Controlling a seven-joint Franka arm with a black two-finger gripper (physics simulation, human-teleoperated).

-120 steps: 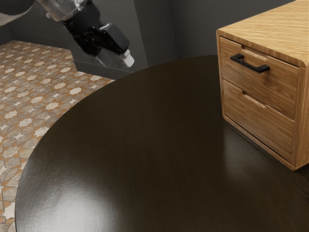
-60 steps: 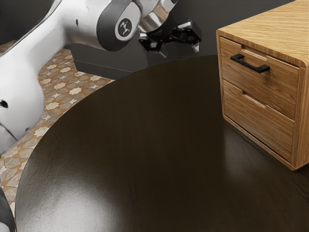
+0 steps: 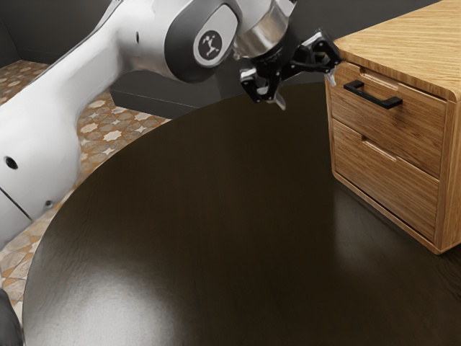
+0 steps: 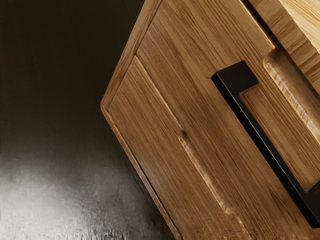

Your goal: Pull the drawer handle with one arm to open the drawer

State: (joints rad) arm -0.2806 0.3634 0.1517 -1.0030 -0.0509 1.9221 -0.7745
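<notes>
The white arm (image 3: 86,108) is leaning in from the exterior view's left over the far edge of the round dark table (image 3: 216,238). Its gripper (image 3: 305,88) is hovering with fingers spread wide, holding nothing, close beside the wooden cabinet's (image 3: 403,43) upper front corner. The cabinet is standing at the table's right edge, with its top drawer (image 3: 389,130) sitting flush and its black handle (image 3: 372,94) untouched.

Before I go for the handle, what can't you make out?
Exterior view: whether the gripper touches the cabinet; they overlap at its corner.
Wrist view: the handle's far end, cut off by the picture's edge.
Exterior view: the cabinet's far side, cut off by the view's right edge.
</notes>
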